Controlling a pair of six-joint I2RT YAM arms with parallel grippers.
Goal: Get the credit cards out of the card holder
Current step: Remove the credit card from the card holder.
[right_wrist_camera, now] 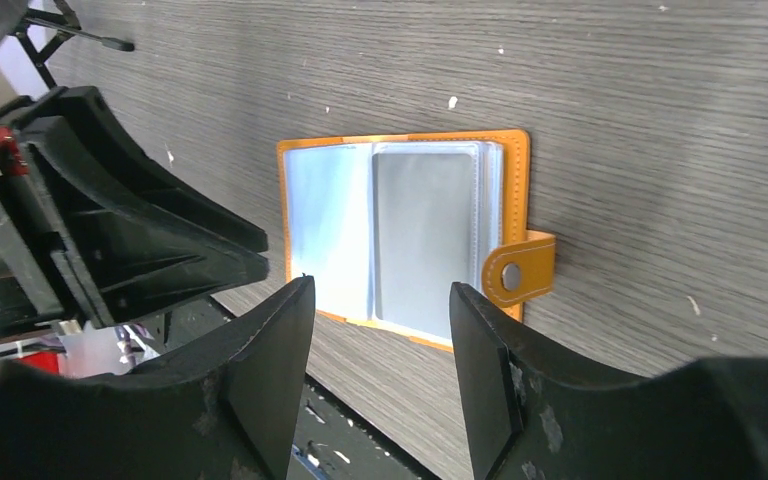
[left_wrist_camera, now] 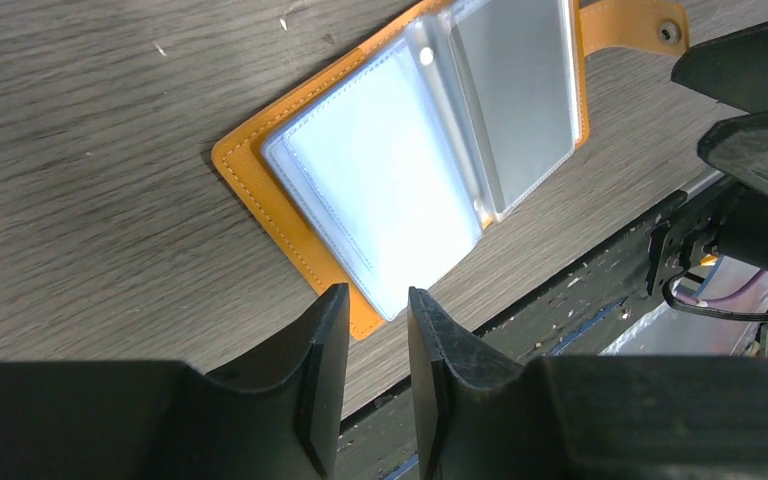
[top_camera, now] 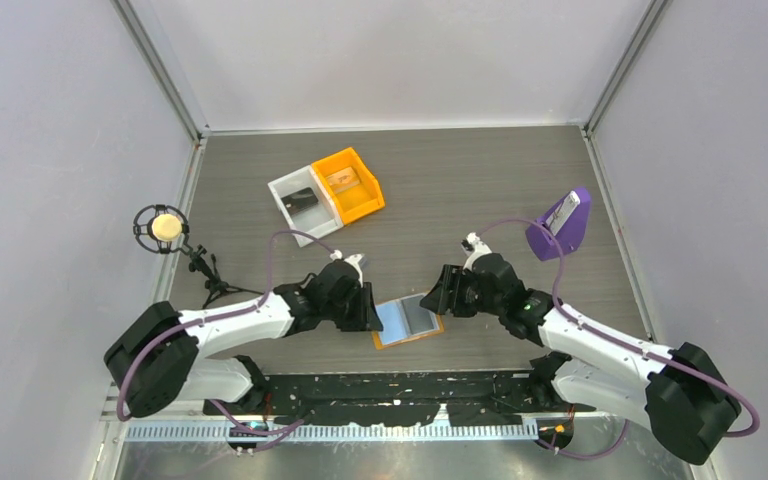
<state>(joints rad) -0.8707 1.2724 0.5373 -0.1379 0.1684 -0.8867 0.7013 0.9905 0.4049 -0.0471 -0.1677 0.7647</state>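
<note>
The orange card holder (top_camera: 408,322) lies open and flat near the table's front edge, showing two light blue pocket panels. It also shows in the left wrist view (left_wrist_camera: 260,180) and the right wrist view (right_wrist_camera: 516,180). A grey card (right_wrist_camera: 425,235) sits in the pocket on the snap-tab side and also shows in the left wrist view (left_wrist_camera: 515,90). My left gripper (top_camera: 374,312) (left_wrist_camera: 375,292) hovers at the holder's left corner, its jaws narrowly apart and empty. My right gripper (top_camera: 434,296) (right_wrist_camera: 381,285) is open and empty just above the holder's right side.
A white bin (top_camera: 302,203) with a dark card and an orange bin (top_camera: 350,185) with another card stand at the back centre. A purple wedge stand (top_camera: 560,226) holding a card is at the right. A microphone on a small tripod (top_camera: 167,228) stands at the left edge.
</note>
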